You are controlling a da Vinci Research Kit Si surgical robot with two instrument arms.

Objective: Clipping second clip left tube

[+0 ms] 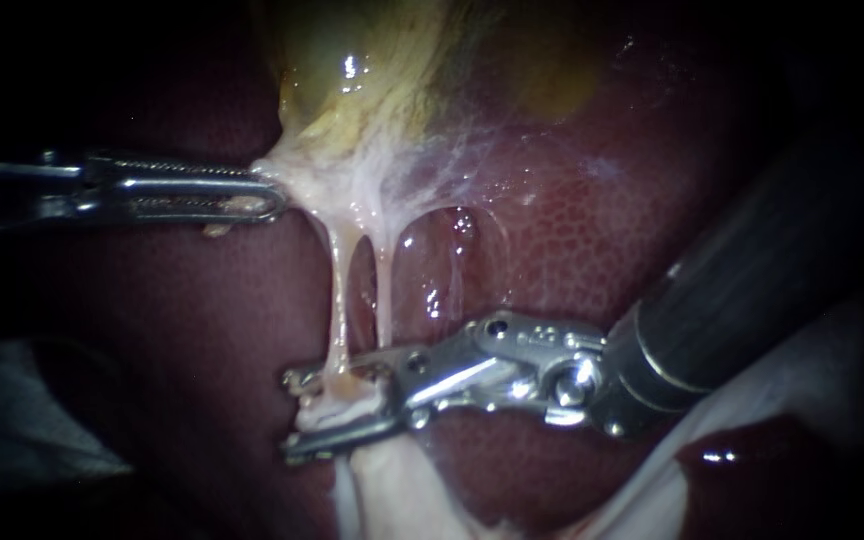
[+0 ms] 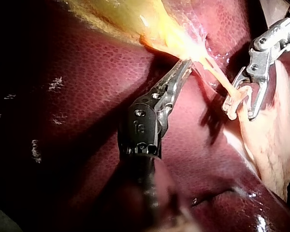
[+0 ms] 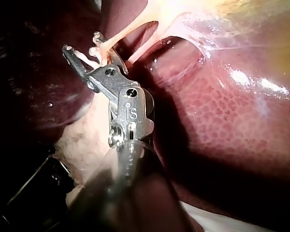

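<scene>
Liver [image 1: 572, 250] behind; my left instrument [image 1: 274, 200] grips the gallbladder [image 1: 372, 90] taut, my right instrument [image 1: 290, 418] gapes astride the left tube [image 1: 338, 290]: skewed closure could catch the right tube [image 1: 385, 290].

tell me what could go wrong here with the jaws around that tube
The left tube is stretched thin between the gallbladder, gripped by the left instrument, and the right instrument, whose jaws stand open around it; more pull might tear it. The right tube runs close beside it, so closing could catch both.
</scene>
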